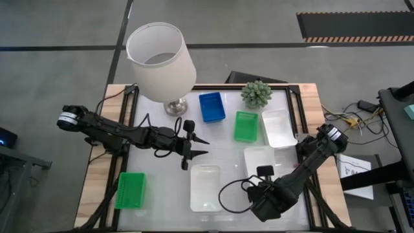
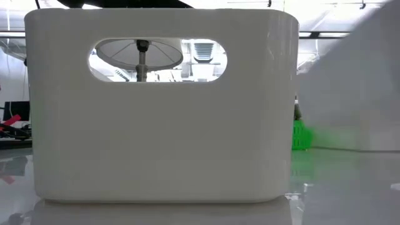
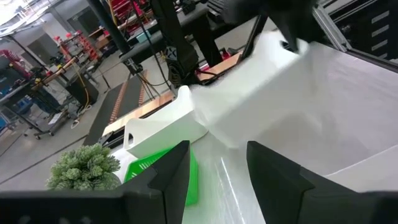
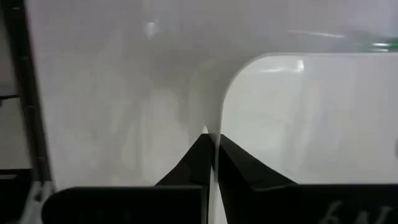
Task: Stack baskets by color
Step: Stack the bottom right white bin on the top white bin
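Baskets lie scattered on the desk (image 1: 162, 194): a blue basket (image 1: 211, 107) near twelve o'clock, a green basket (image 1: 246, 126) beside it, another green basket (image 1: 130, 190) at eight o'clock, and white baskets at three, five and six o'clock. The right tool (image 4: 213, 144) has pinched its fingers onto the rim of the five o'clock white basket (image 1: 261, 158). The left tool (image 1: 200, 146) hangs open and empty over the desk's centre; no readable writing shows.

We see our right gripper (image 4: 211, 144) pinched on the thin rim of a white basket (image 4: 298, 118), its rounded corner just ahead
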`<state>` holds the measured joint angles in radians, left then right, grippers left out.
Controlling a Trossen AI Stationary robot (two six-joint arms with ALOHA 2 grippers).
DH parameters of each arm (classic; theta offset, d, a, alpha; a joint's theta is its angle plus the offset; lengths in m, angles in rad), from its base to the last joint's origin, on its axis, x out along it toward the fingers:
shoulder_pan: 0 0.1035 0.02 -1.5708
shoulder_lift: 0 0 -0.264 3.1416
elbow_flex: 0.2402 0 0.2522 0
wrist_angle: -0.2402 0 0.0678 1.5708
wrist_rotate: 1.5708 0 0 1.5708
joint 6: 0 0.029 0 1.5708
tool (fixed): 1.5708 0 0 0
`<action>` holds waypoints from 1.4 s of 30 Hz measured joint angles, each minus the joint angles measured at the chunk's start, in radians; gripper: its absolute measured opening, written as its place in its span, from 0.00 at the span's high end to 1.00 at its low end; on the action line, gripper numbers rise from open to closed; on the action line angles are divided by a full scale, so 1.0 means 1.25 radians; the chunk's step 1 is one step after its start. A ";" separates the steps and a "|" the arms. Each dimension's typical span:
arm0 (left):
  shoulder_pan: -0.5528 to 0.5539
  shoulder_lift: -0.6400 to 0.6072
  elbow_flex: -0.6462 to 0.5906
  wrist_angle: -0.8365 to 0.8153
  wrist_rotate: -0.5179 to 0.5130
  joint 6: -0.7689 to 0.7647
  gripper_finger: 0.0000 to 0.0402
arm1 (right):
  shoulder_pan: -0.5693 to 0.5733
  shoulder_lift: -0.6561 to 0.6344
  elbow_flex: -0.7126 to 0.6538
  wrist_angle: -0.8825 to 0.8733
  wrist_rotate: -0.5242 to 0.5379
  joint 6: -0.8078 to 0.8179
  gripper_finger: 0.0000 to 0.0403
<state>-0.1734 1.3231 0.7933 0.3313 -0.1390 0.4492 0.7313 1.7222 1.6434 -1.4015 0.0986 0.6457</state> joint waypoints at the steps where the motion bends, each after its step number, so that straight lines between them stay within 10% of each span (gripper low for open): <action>1: 0.000 0.000 0.000 0.000 0.000 0.000 0.64 | -0.003 -0.001 0.021 -0.037 0.017 0.001 0.98; 10: 0.000 0.000 -0.001 0.000 0.000 0.000 0.64 | -0.058 -0.092 0.036 -0.136 0.156 -0.088 0.98; 27: 0.000 0.000 -0.007 0.000 0.000 0.000 0.64 | -0.219 -0.532 -0.362 -0.128 0.221 -0.163 0.98; 42: 0.002 0.000 -0.007 0.022 -0.063 0.001 0.64 | -0.221 -0.571 -0.560 -0.051 0.199 -0.225 0.98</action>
<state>-0.1715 1.3231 0.7849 0.3592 -0.2184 0.4500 0.4545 1.0085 0.9440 -1.4650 0.3479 0.3643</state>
